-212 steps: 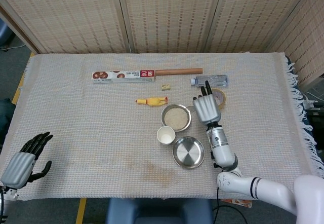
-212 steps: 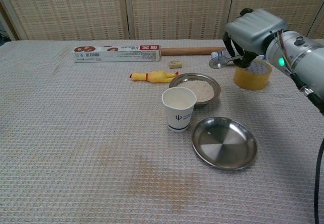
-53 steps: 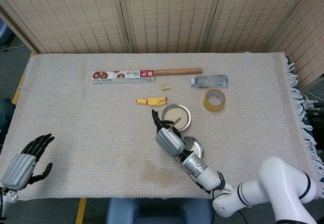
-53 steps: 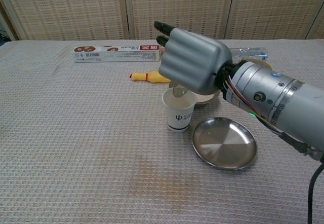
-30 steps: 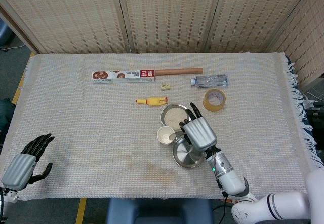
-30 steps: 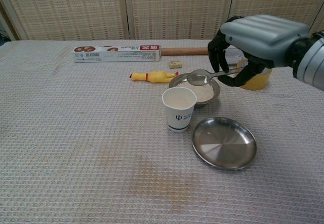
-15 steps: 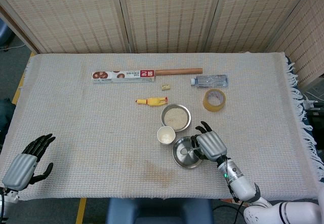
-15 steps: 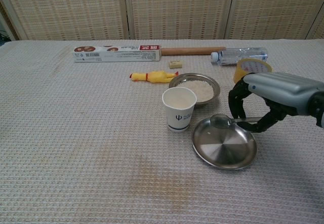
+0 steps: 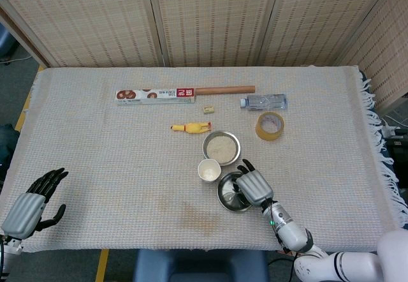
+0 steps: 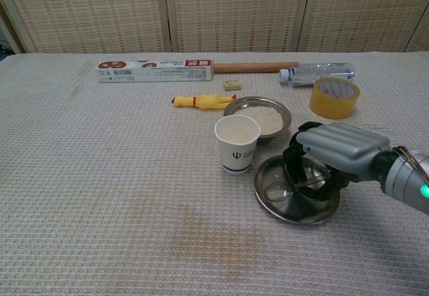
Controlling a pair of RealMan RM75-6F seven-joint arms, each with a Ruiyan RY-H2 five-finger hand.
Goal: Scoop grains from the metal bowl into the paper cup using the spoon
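The metal bowl [image 9: 222, 147] [image 10: 258, 116] of pale grains sits mid-table. Just in front of it stands the white paper cup [image 9: 209, 170] [image 10: 236, 143], with grains inside. To the cup's right lies an empty metal dish [image 9: 228, 199] [image 10: 305, 212]. My right hand [image 9: 254, 187] [image 10: 333, 150] hangs low over that dish, fingers curled around the handle of the spoon [image 10: 277, 191]. The spoon's bowl rests on the dish floor and looks empty. My left hand [image 9: 29, 204] is far off at the table's front left corner, fingers spread, holding nothing.
Behind the grain bowl lie a yellow rubber chicken [image 9: 190, 127], a small block [image 9: 208, 110], a long wrap box [image 9: 155, 95], a wooden rod [image 9: 224, 90], a water bottle [image 9: 264, 101] and a roll of yellow tape [image 9: 270, 125]. A woven cloth covers the table.
My right hand has carried the spoon from the right of the grain bowl down and forward into the empty dish, where the spoon's bowl now rests. The left hand has stayed put.
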